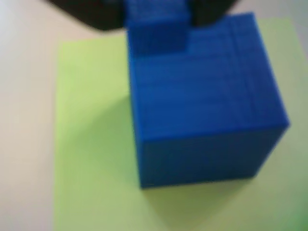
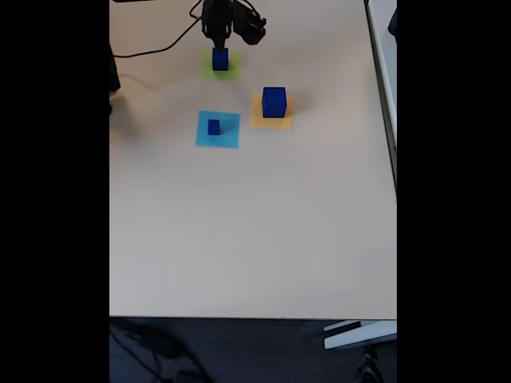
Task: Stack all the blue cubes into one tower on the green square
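Blue cube (image 1: 207, 110) on green square (image 1: 91, 144)

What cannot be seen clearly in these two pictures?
- Gripper, wrist view: cut off by the top edge and blurred; open or shut unclear.
- Small cube there: whether it rests on the big cube is unclear.
- Green square, fixed view: stack too small to count.

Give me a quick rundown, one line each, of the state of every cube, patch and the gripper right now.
gripper: above green square, holding a small cube
small blue cube: in gripper, over bigger cube's top
blue cube on green square: upright on green square
largest blue cube: on orange-yellow square, unstacked
tiny blue cube: on light-blue square, unstacked
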Robot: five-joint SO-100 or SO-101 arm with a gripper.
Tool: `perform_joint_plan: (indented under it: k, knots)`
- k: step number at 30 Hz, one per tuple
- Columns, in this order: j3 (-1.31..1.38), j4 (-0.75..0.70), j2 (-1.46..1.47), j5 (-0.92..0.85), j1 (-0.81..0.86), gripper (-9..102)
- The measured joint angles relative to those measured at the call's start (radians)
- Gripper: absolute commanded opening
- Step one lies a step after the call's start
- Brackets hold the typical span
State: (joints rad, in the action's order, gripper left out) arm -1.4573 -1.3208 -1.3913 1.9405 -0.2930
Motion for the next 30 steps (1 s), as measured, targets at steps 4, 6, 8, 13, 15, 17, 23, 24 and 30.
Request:
perform_joint_plan:
  k: [4,6,8,13,15,17,23,24,30]
  knots:
    - [0.012,0.0,0.018,0.0,-0.005,0]
    - [0.014,0.0,0.026,0.008,-0.003,0]
    - [0.015,0.0,0.037,0.012,-0.008,0]
    - [0.034,0.0,0.063,0.012,-0.023,0]
    - [0.035,0.005,0.069,0.012,-0.023,0]
    - [0.035,0.011,0.075,0.012,-0.021,0]
    - [0.038,0.026,0.087,0.012,-0.031,0]
    - [0.038,0.028,0.087,0.012,-0.035,0]
    - [0.038,0.037,0.104,0.028,-0.051,0]
